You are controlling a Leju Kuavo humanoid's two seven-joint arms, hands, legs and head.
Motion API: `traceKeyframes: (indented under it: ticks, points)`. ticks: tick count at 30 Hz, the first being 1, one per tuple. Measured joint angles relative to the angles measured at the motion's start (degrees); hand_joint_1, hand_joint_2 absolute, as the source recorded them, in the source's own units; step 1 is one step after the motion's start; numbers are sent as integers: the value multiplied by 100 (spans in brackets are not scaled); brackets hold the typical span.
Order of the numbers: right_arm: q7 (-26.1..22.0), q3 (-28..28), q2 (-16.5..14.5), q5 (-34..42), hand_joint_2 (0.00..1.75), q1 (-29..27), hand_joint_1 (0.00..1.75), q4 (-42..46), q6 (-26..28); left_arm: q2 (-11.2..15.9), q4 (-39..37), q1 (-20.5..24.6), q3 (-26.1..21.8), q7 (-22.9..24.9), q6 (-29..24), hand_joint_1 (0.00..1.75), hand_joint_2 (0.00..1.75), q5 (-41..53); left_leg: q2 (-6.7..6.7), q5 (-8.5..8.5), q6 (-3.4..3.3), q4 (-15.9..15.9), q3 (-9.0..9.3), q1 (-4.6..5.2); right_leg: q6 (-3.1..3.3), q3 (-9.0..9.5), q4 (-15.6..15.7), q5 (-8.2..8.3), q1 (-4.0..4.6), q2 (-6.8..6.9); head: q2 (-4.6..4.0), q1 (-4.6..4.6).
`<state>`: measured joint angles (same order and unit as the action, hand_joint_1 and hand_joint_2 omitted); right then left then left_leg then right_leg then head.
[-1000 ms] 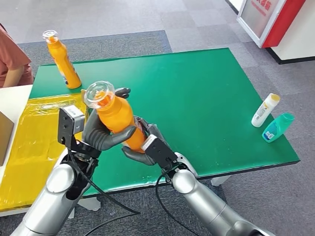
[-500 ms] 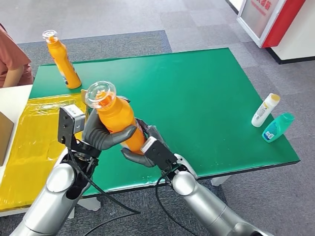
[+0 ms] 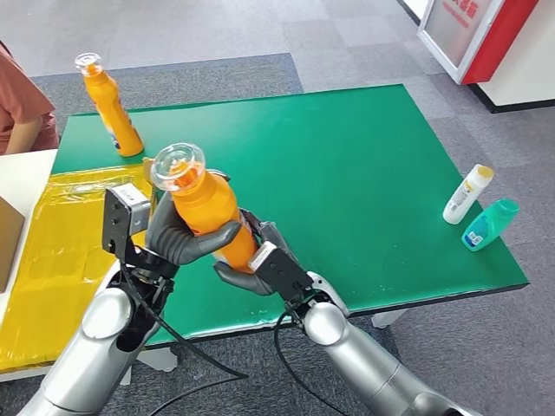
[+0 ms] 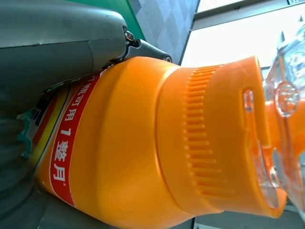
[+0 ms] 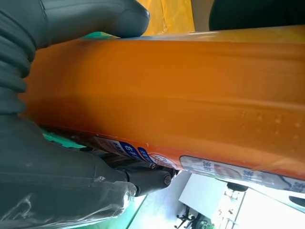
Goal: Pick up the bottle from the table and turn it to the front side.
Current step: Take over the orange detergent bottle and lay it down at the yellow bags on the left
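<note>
Centre-left of frame: left hand (image 3: 179, 234) and right hand (image 3: 251, 260) both grip the tilted orange bottle (image 3: 206, 204); rotate slowly, label apparently underneath.

The orange bottle (image 4: 137, 143) carries a red label band (image 4: 68, 138) with white Chinese characters, the legible part reading "可用1整月". In the right wrist view its blue-and-white label strip (image 5: 223, 169) is too blurred to read, as is the red sign's (image 3: 481, 35) lettering.
</note>
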<state>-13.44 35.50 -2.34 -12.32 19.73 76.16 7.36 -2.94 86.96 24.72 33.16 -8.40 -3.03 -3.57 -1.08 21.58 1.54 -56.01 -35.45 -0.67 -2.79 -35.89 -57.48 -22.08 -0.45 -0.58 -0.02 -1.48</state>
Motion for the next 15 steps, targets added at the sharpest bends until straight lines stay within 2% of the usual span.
traceKeyframes:
  ticks: [10, 15]
  points:
    - [7, -131, 39, 336, 175, -85, 0, 116, -99, 307, -9, 29, -168, 117, -26, 175, 175, 879, 1, -2, 2, 0, -2, 0, 1, -4, 0, 0, 1, -1, 0, 1]
    - [-4, -338, 67, 493, 175, -159, 0, 225, -180, 443, -20, 14, -284, 115, -227, 175, 175, 1538, 1, -2, 2, 0, -2, 0, 0, -4, 0, 0, 0, -1, 0, 0]
